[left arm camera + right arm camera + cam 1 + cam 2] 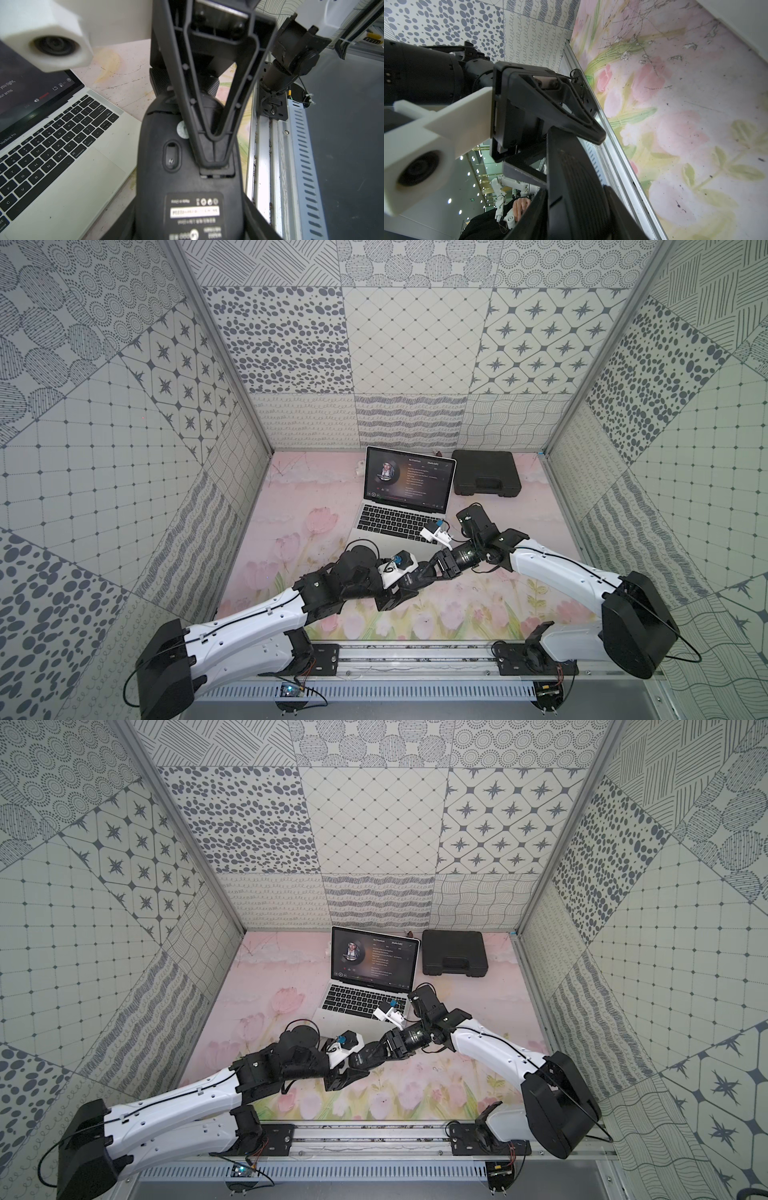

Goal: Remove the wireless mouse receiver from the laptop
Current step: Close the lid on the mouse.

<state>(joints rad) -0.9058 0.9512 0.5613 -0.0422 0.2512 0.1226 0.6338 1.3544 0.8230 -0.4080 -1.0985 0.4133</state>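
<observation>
The laptop point(399, 526) stands open at the back of the pink flowered surface point(291, 531), with its screen lit. In both top views a black case point(486, 477) lies just beside the laptop, to the right of it. The two arms meet above the surface in front of the laptop, near its front right corner.

The left jaws hold a black mouse point(158, 197) by its two sides. Its underside and label are turned towards the left wrist camera. The right jaws stand partly apart around the far end of this mouse. One finger point(214, 149) lies on the underside with its tip at a small recess, and the other is behind the mouse. Whether they press on it I cannot tell.

The wireless mouse receiver I cannot make out in any view. The finger hides most of the recess.
</observation>
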